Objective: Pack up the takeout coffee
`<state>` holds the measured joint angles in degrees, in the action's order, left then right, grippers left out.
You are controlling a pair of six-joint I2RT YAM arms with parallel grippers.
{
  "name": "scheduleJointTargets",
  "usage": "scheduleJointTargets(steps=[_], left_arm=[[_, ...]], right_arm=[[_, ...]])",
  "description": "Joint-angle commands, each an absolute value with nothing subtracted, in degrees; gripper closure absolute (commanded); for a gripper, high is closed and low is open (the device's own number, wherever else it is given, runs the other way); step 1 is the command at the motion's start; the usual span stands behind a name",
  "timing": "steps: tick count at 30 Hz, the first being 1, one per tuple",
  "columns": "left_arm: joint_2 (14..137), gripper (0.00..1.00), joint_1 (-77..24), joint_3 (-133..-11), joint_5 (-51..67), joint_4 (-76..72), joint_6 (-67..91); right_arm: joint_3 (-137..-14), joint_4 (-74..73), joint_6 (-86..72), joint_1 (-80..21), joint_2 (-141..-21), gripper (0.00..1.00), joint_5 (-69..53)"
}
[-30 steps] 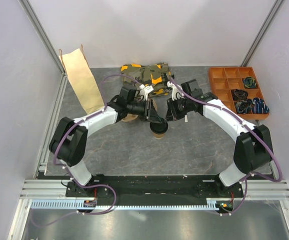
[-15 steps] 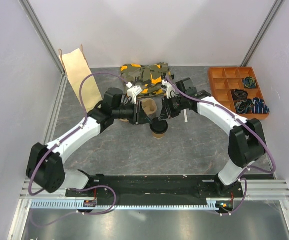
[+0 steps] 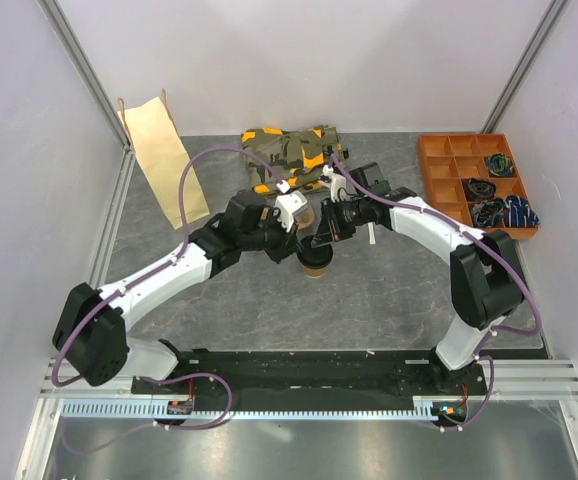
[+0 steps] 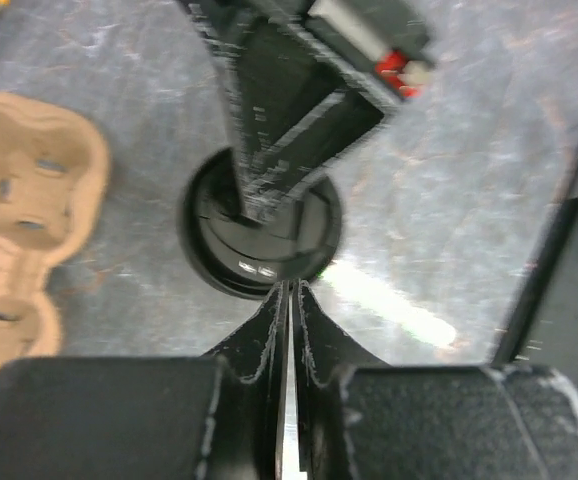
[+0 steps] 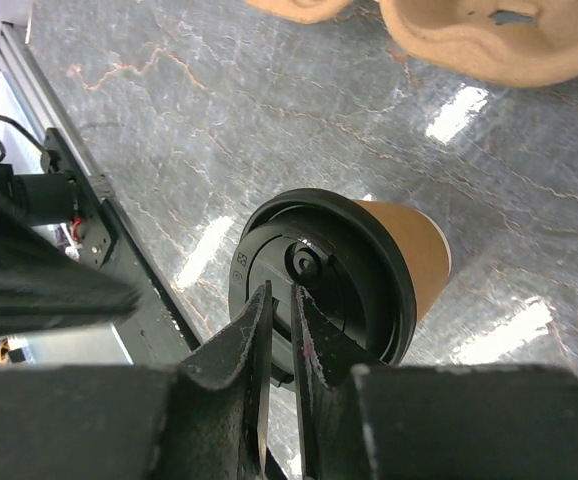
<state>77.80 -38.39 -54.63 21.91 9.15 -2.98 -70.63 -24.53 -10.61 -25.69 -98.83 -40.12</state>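
Glossy plastic lid (image 5: 354, 265), matt paper cup (image 5: 421, 250)

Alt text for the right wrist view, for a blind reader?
The right end effector, nearly shut, hangs over the round black plastic lid of a small tan kraft-paper cup standing on a grey marbled table. A brown pulp cup tray lies beyond it.

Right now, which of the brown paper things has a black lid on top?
The little coffee cup, the only one wearing a black lid. The tall paper bag and the bumpy cup tray have none.
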Motion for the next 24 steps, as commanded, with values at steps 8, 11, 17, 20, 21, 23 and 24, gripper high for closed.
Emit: scheduleJointTargets(steps=[8,11,17,20,21,23,24], left_arm=[[82.9,0.96,-38.4,-62.4,17.2,9.2,-10.9],[83.8,0.97,-38.4,-61.4,17.9,9.4,-10.6],[86.9,0.97,-38.5,-59.0,20.1,7.4,-8.7],[89.1,0.98,-38.8,-58.5,20.7,6.9,-8.5],[89.9,0.98,-38.8,-58.6,19.8,7.5,-8.1],[91.3,0.98,-38.8,-58.5,19.6,9.8,-7.5],[91.1,0.98,-38.8,-57.9,19.1,10.2,-7.0]], right_arm=[[-67.7,-25.0,-10.4,-25.0,-101.2,0.85,-39.3],[-67.8,-25.1,-10.2,-25.0,-101.3,0.87,-38.4],[-67.3,-25.7,-9.5,-25.0,-101.7,0.92,-37.6],[-66.6,-25.6,-9.1,-25.0,-101.9,0.93,-37.4],[-66.5,-25.6,-9.1,-25.0,-101.9,0.93,-37.5],[-66.7,-25.8,-9.1,-25.0,-102.0,0.94,-37.5],[-66.9,-25.9,-9.0,-25.0,-102.0,0.94,-37.4]])
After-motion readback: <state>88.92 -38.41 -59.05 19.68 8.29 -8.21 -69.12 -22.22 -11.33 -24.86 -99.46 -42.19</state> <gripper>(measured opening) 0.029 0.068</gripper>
